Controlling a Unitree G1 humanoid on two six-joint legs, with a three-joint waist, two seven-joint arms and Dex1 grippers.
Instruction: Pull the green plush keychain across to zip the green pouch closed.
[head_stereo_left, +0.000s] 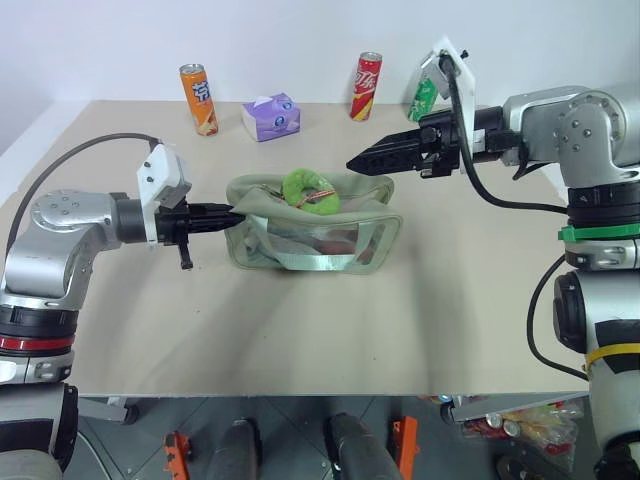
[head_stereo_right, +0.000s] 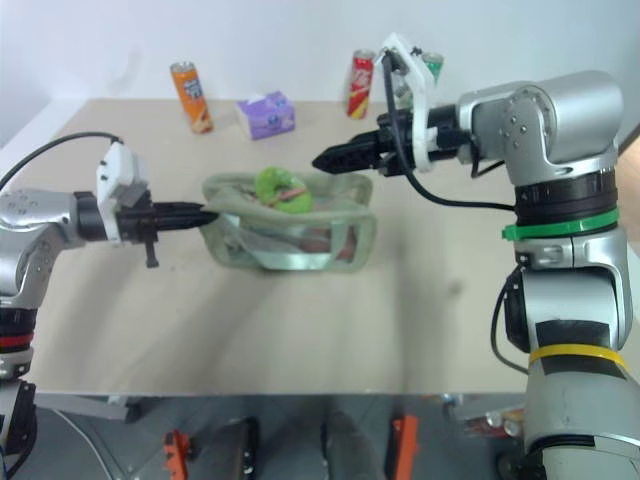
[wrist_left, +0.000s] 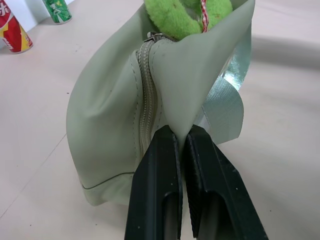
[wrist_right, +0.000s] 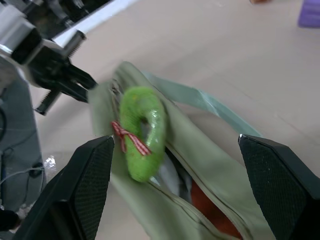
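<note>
The green pouch (head_stereo_left: 310, 240) lies in the middle of the table, its zipper (wrist_left: 146, 100) running along the top. My left gripper (head_stereo_left: 232, 212) is shut on the fabric at the pouch's left end (wrist_left: 182, 132). The green plush keychain (head_stereo_left: 308, 190), a fuzzy lime ring tied with a red-and-white ribbon, rests on top of the pouch (wrist_right: 142, 132). Above and to the right of the keychain my right gripper (head_stereo_left: 355, 162) hovers open, its fingers (wrist_right: 90, 190) spread wide and touching nothing.
Along the table's far edge stand an orange can (head_stereo_left: 199, 98), a purple tissue box (head_stereo_left: 271, 116), a red can (head_stereo_left: 367, 86) and a green can (head_stereo_left: 424, 98) partly behind my right wrist. The table's front edge (head_stereo_left: 300, 392) runs below the pouch.
</note>
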